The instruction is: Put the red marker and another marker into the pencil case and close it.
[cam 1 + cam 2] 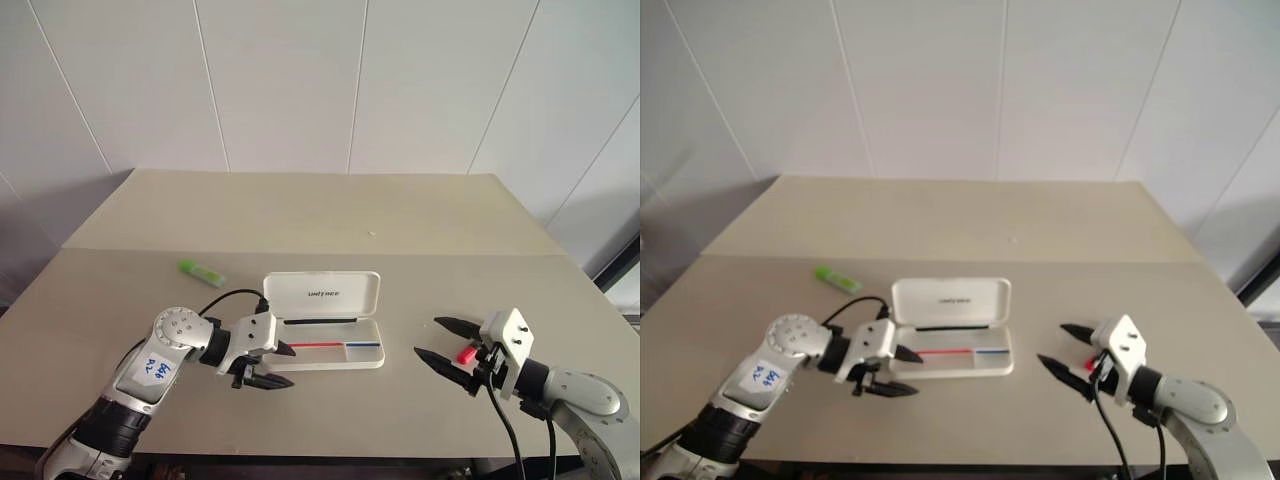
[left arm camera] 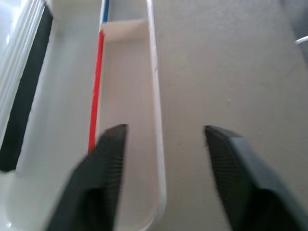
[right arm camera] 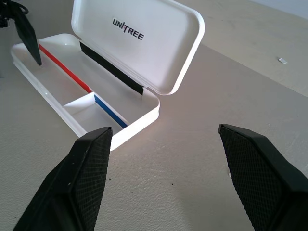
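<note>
Surface came first for us: a wide beige top, cut off at the lower edge of the head views. On it lay the pencil case, white and open, its lid propped up behind the tray, with dark lettering on the lid's inner face. We saw a red stripe and a blue stripe along the tray and a black strip at the hinge. The red marker was not inside the tray.

Our left hand sat at the case's left end, fingers spread apart, with one tip over the tray and the other outside the front wall, holding nothing. Our right hand hovered well to the right of the case, fingers wide apart and empty. A small red piece showed at the base of its fingers: part of the red marker.

The green marker lay on the surface, behind and to the left of the case, apart from both hands. A tiny pale speck lay farther back.
</note>
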Available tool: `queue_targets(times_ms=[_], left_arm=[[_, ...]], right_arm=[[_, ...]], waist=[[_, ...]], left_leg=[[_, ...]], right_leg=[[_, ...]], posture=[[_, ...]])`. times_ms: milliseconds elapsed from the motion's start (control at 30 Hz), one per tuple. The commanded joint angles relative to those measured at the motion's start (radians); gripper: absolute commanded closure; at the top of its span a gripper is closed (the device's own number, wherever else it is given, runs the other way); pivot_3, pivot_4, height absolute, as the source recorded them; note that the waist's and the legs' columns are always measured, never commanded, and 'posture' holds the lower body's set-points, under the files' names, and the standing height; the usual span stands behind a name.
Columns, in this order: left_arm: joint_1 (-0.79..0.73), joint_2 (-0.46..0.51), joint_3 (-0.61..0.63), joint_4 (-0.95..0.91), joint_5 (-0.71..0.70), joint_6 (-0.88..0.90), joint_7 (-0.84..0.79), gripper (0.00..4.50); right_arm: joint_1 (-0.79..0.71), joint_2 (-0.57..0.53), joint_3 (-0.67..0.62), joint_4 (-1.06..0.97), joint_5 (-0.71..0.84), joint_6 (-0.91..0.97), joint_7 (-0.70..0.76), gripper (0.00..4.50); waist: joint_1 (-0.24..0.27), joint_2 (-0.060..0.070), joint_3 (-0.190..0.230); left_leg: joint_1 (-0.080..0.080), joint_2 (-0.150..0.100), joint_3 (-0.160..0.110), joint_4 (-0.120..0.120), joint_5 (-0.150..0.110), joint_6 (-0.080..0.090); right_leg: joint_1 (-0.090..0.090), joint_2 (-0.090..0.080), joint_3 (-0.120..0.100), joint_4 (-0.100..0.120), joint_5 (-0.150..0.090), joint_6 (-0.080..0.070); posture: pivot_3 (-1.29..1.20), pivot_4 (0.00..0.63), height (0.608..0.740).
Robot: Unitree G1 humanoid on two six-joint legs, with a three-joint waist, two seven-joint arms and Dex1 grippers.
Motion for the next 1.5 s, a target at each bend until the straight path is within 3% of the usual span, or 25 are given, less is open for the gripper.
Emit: queue_targets(times_ms=[33,100,300,400,900,1167,1500], left_arm=[[0.01,0.011,0.02,-0.075,-0.051,0.023,0.003,0.43],[0.02,0.019,0.025,-0.105,-0.07,0.042,-0.001,0.04],[0.04,0.042,0.061,-0.168,-0.142,0.091,0.009,0.04],[0.041,0.032,0.106,-0.158,-0.19,0.061,0.015,0.04],[-0.068,-0.02,0.19,0.106,-0.245,-0.16,0.01,0.04],[-0.063,-0.053,0.245,0.12,-0.341,-0.193,-0.015,0.04],[0.018,0.016,0.296,0.078,-0.378,-0.16,-0.024,0.04]], right_arm=[[0.002,-0.013,-0.031,-0.035,0.018,-0.001,-0.001,0.0],[0.006,-0.012,-0.034,-0.039,0.018,0.0,-0.004,0.0],[0.028,0.013,-0.044,-0.065,-0.001,0.021,-0.083,0.0],[0.037,0.068,-0.041,-0.095,-0.03,0.048,-0.199,0.0],[-0.003,0.27,-0.083,-0.104,-0.287,0.204,-0.705,0.0],[-0.08,0.373,-0.08,-0.081,-0.292,0.305,-0.809,0.0],[-0.11,0.453,-0.096,-0.063,-0.309,0.445,-0.907,0.0]], waist=[[0.0,0.0,0.0],[0.0,0.0,0.0],[-0.001,0.0,0.0],[0.0,0.0,0.0],[0.0,0.0,0.0],[-0.001,0.001,0.0],[-0.003,0.001,0.0]], left_leg=[[0.0,0.0,0.0,0.0,0.0,0.0],[0.0,0.0,0.0,0.0,0.0,0.0],[0.0,0.0,0.0,0.0,0.0,0.0],[0.0,0.001,0.0,0.0,0.0,0.0],[0.0,0.0,0.0,-0.002,0.0,0.0],[0.0,0.0,0.0,-0.006,0.0,0.0],[0.002,0.001,0.0,-0.013,0.0,-0.001]], right_leg=[[0.0,0.0,0.0,0.0,0.0,0.0],[0.0,0.0,0.0,0.0,0.0,0.0],[0.0,0.0,0.0,0.0,0.0,-0.001],[0.0,0.0,0.0,0.0,-0.005,-0.009],[-0.001,0.0,0.0,0.0,-0.005,-0.009],[-0.003,0.0,-0.001,0.001,-0.002,-0.004],[-0.005,0.0,-0.001,0.0,-0.003,-0.006]], posture=[[0.0,0.15,0.74],[0.0,0.15,0.74],[0.0,0.15,0.74],[0.0,0.15,0.74],[0.0,0.15,0.74],[0.0,0.15,0.74],[0.0,0.15,0.74]])
